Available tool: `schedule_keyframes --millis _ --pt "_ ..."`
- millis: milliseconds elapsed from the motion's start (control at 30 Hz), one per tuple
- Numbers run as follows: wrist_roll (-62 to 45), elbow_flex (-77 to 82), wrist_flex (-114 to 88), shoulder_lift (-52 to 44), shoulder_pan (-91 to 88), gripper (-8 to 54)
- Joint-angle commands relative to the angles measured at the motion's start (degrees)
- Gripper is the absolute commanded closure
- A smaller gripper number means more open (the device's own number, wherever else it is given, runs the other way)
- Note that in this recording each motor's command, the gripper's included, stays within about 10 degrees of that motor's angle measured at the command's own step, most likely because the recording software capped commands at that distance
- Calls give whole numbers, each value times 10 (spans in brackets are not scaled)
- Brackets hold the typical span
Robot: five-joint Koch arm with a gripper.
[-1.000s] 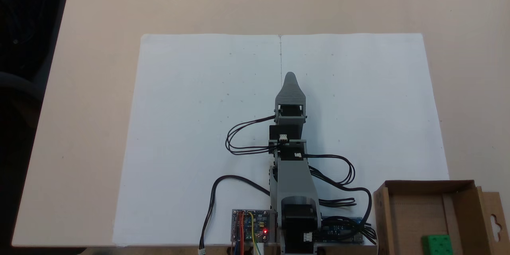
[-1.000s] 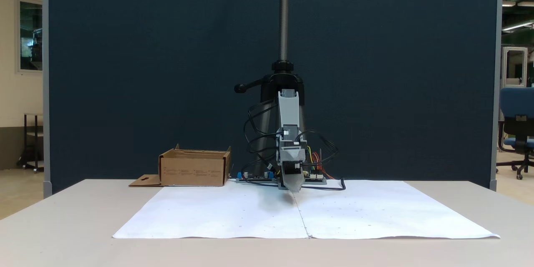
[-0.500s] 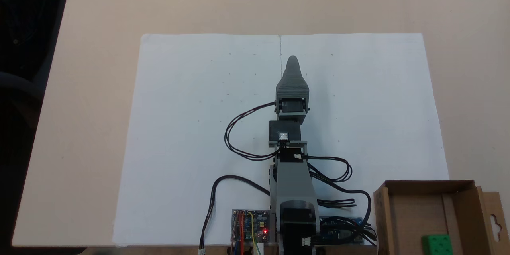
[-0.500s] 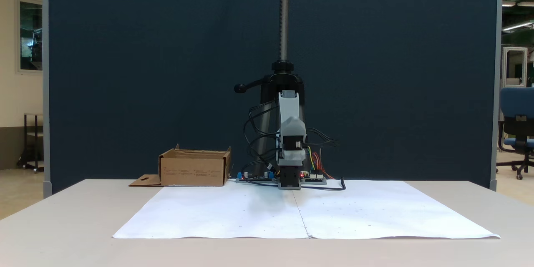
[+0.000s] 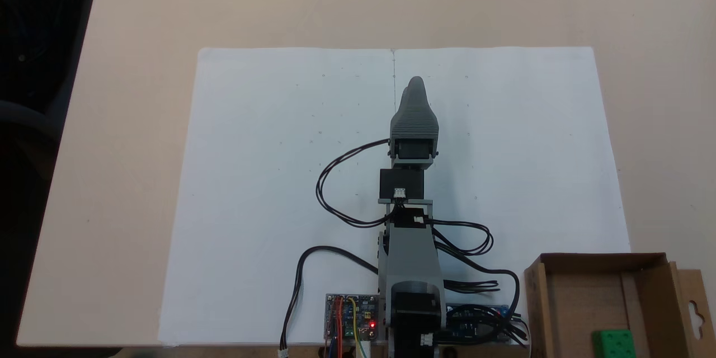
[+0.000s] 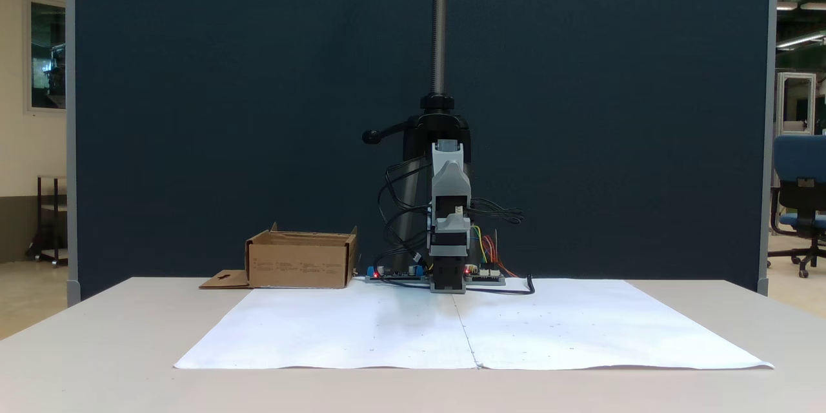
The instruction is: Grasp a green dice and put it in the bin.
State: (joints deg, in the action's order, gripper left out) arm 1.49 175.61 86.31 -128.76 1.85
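The green dice (image 5: 613, 343) lies inside the bin (image 5: 537, 302), a brown cardboard box at the lower right corner of the fixed view from above. In the fixed view from the front the bin (image 6: 300, 262) stands left of the arm's base, and its walls hide the dice. My gripper (image 5: 415, 83) hangs over the middle of the white paper, far from the bin and pointing away from the base. From the front the gripper (image 6: 450, 175) is raised well above the table. Its grey jaws lie one over the other, with nothing seen between them.
White paper sheets (image 5: 268, 179) cover the middle of the beige table (image 5: 140, 11). Circuit boards (image 5: 351, 317) and looping black cables (image 5: 335, 190) sit around the arm's base. A black stand (image 6: 439, 77) rises behind the arm, before a dark blue screen.
The gripper has lifted from just above the paper to well above it and stretched further from the base. The dice stays in the bin.
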Motion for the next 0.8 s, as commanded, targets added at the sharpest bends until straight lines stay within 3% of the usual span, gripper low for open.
schedule_keyframes --millis 0,767 --pt "-32 38 46 -56 17 20" --pt "-30 38 4 -56 9 11"
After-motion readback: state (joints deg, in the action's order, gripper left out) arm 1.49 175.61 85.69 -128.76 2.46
